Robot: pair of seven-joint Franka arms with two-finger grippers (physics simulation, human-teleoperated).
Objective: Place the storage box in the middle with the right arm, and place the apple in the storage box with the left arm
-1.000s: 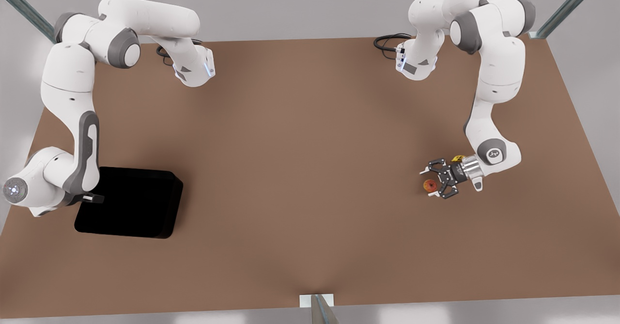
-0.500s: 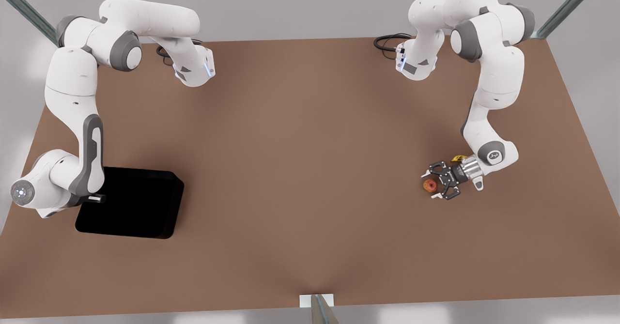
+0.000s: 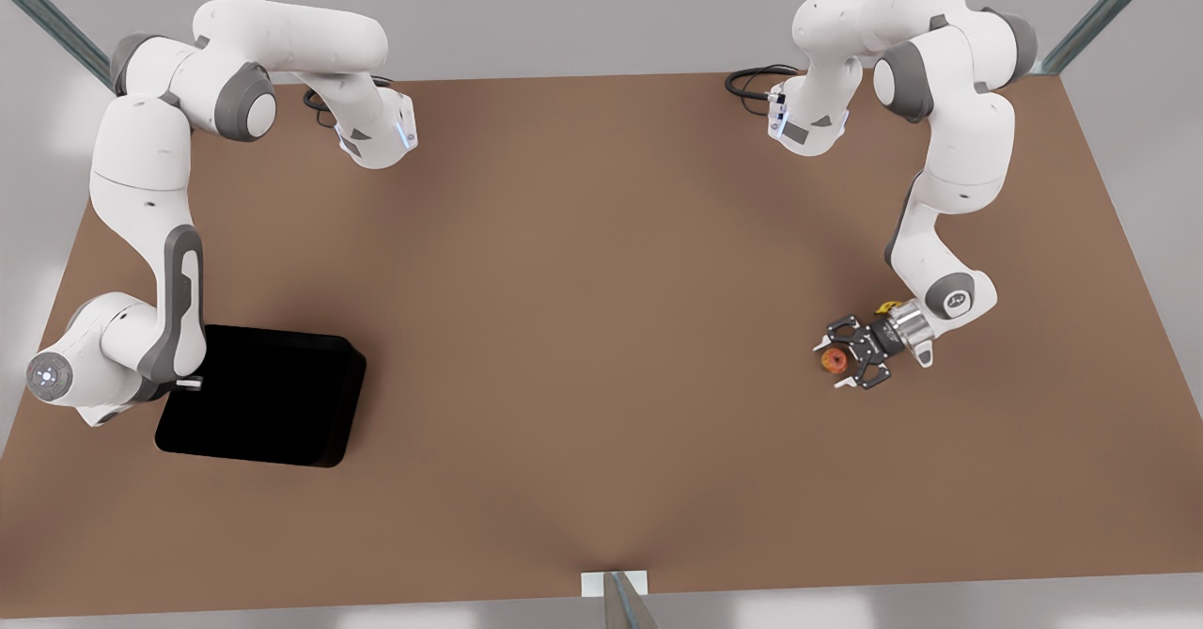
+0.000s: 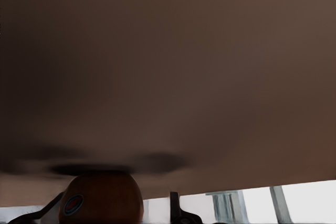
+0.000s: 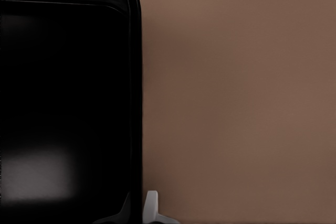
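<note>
Black storage box [image 3: 263,396]: your right gripper [image 5: 142,205] pinches its wall, and it may slip. Left gripper [image 3: 851,358] gapes around the apple [image 3: 833,359], ungrasped.

Matte black storage box [image 3: 273,399], smooth matte brown table [image 3: 583,309], glossy red-orange apple [image 3: 833,359].

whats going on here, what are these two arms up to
Two robot arms are working on a brown table. The right gripper straddles one wall of the black storage box, which sits near the front view's left edge, not yet in the middle. The left gripper, at the front view's right, is open with its fingers on either side of the small red-orange apple. A yellow object peeks out beside that wrist.
</note>
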